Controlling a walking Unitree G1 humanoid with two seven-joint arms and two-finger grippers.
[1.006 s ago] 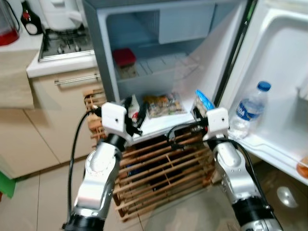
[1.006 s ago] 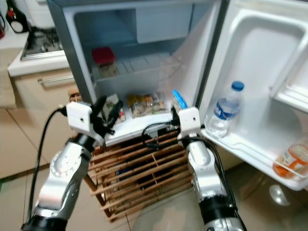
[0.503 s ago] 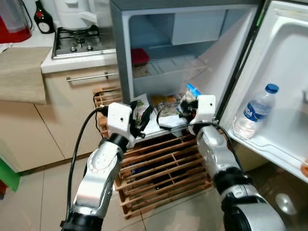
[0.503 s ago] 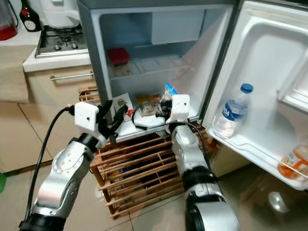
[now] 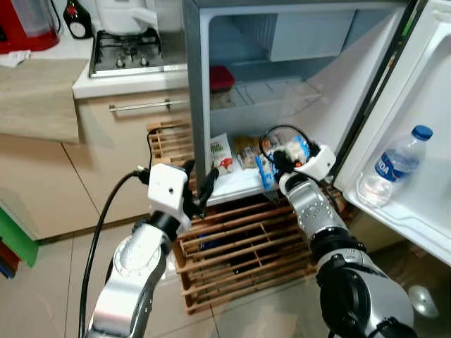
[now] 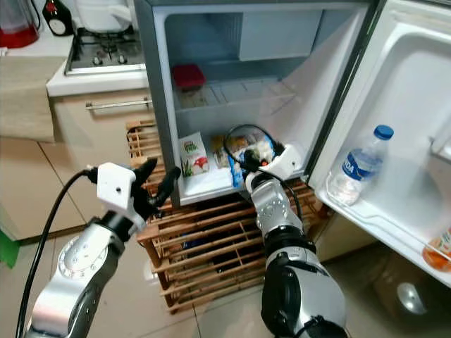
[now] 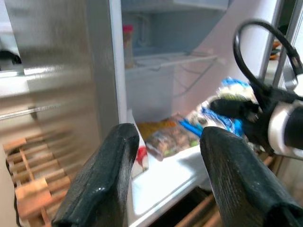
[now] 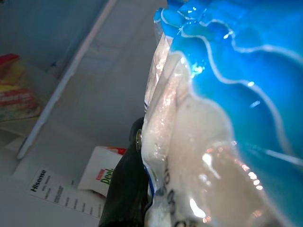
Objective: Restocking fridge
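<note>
The fridge (image 5: 197, 84) stands open. My right gripper (image 5: 280, 156) reaches onto its bottom shelf (image 5: 236, 184), shut on a blue-and-white plastic bag (image 5: 266, 169). The right wrist view shows the bag (image 8: 222, 109) close up, with a black finger (image 8: 125, 189) pressed against it. A white pouch with a green label (image 5: 220, 153) and a snack packet (image 5: 244, 148) lie on the same shelf. My left gripper (image 5: 199, 190) hovers open by the fridge's left front edge, holding nothing. Its two fingers (image 7: 102, 184) are spread wide.
A red-lidded container (image 5: 220, 76) sits on the upper shelf. A water bottle (image 5: 394, 165) stands in the open door's rack on the right. A wooden crate (image 5: 239, 246) sits under the fridge. A counter with a gas hob (image 5: 134, 53) lies to the left.
The camera has shifted. My right gripper has carried the bag leftward and down onto the bottom shelf. The left gripper stays open near the fridge's left edge.
</note>
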